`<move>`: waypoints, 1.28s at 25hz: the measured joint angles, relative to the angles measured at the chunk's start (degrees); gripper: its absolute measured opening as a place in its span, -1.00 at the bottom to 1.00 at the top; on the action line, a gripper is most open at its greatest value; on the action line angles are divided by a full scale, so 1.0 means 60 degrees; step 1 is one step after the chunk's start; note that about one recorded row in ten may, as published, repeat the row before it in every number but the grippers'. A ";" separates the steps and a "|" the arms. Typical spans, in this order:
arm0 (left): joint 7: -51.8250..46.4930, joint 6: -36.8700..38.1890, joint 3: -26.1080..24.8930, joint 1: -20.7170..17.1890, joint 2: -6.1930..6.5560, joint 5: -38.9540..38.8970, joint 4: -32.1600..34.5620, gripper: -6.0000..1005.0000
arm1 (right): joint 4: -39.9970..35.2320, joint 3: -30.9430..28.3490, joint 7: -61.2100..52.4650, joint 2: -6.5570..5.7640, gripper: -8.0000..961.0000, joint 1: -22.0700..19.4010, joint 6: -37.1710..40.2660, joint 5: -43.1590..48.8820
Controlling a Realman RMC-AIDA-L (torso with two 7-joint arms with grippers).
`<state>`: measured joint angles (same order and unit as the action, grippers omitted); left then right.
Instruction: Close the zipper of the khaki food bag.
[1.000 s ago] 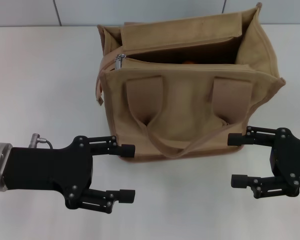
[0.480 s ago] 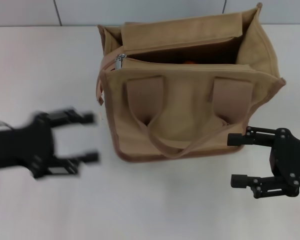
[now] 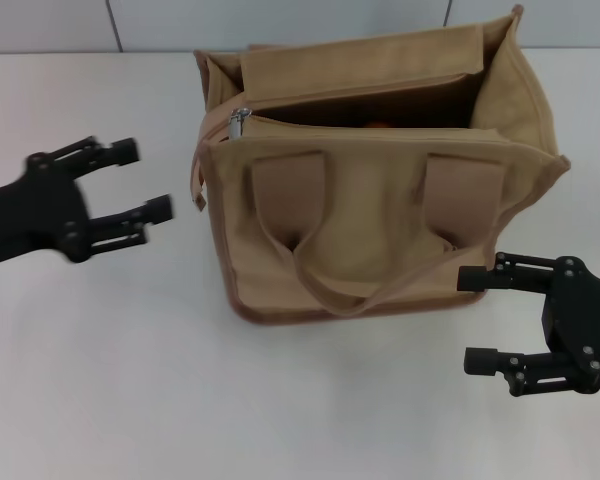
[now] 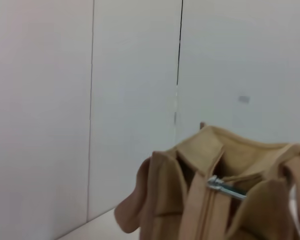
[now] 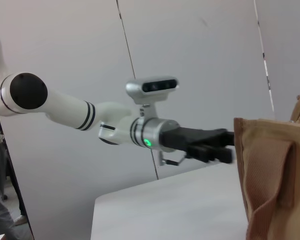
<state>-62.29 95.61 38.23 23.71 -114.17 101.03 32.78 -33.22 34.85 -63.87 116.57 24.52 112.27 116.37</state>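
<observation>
The khaki food bag (image 3: pixel 380 215) stands upright at the middle back of the white table, its mouth gaping. Its zipper (image 3: pixel 280 122) lies undone along the top, with the silver pull tab (image 3: pixel 240 122) at the bag's left end. The left wrist view shows the same bag (image 4: pixel 160 205) and tab (image 4: pixel 225 187) from that end. My left gripper (image 3: pixel 145 180) hovers open to the left of the bag, a short way from the pull tab and touching nothing. My right gripper (image 3: pixel 473 319) rests open by the bag's front right corner, holding nothing.
Something orange (image 3: pixel 378 125) shows inside the bag. One loop handle droops over its front face. Bare white tabletop (image 3: pixel 100 350) spreads to the left and front. A tiled wall (image 3: pixel 280 20) runs behind. The right wrist view shows the left arm (image 5: pixel 115 127) reaching toward the bag (image 5: pixel 270 180).
My left gripper has swung out from the bag's lower front left corner to the left and then back, level with the bag's top end. The right gripper has stayed put.
</observation>
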 joint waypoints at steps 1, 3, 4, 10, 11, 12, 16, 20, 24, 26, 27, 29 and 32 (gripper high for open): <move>0.0085 -0.0201 0.0032 0.0076 -0.0082 0.0061 0.0024 0.61 | 0.0001 -0.0001 -0.0009 0.0002 0.70 -0.0004 0.0004 0.0000; 0.0199 -0.0537 0.0107 0.0264 -0.0191 0.0194 0.0038 0.61 | 0.0001 -0.0011 -0.0028 -0.0001 0.70 -0.0012 0.0056 -0.0001; 0.0265 -0.0729 0.0143 0.0374 -0.0251 0.0313 0.0038 0.61 | 0.0000 -0.0014 -0.0034 -0.0004 0.70 -0.0012 0.0085 -0.0001; 0.0785 -0.1383 0.0144 0.0718 -0.0509 0.0433 0.0072 0.60 | 0.0000 -0.0037 -0.0048 -0.0017 0.70 -0.0027 0.0178 -0.0001; 0.0826 -0.1429 0.0144 0.0771 -0.0522 0.0435 0.0078 0.60 | 0.0000 -0.0039 -0.0048 -0.0017 0.70 -0.0027 0.0179 -0.0001; 0.0846 -0.1459 0.0143 0.0814 -0.0527 0.0434 0.0078 0.60 | 0.0000 -0.0043 -0.0048 -0.0015 0.70 -0.0028 0.0180 -0.0001; 0.0870 -0.1507 0.0136 0.0940 -0.0534 0.0423 0.0074 0.34 | 0.0000 -0.0067 -0.0048 -0.0012 0.70 -0.0025 0.0151 -0.0001; 0.1004 -0.1468 0.0078 0.0945 -0.0588 0.0352 0.0077 0.10 | 0.0000 -0.0069 -0.0049 -0.0011 0.70 0.0015 0.0107 -0.0001; 0.1058 -0.1476 0.0033 0.0948 -0.0633 0.0321 0.0077 -0.05 | 0.0000 -0.0077 -0.0048 -0.0019 0.70 0.0025 0.0101 -0.0001; 0.1060 -0.1476 0.0005 0.0935 -0.0633 0.0227 0.0076 -0.13 | 0.0000 -0.0099 -0.0048 -0.0019 0.70 0.0028 0.0097 -0.0004; 0.1061 -0.1457 0.0001 0.0917 -0.0619 0.0171 0.0076 -0.17 | 0.0000 -0.0156 -0.0049 -0.0019 0.70 0.0029 0.0096 -0.0012; 0.1061 -0.1335 -0.0007 0.0865 -0.0580 0.0061 0.0075 -0.29 | 0.0000 -0.0201 -0.0048 -0.0019 0.70 0.0030 0.0096 -0.0014; 0.1055 -0.0693 -0.0031 0.0743 -0.0475 -0.0264 0.0075 -0.52 | 0.0008 -0.0430 -0.0048 0.0004 0.70 0.0030 0.0175 -0.0026</move>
<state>-55.96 91.45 38.05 28.17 -117.02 99.44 33.22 -33.17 32.27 -64.16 116.59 24.70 113.32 116.21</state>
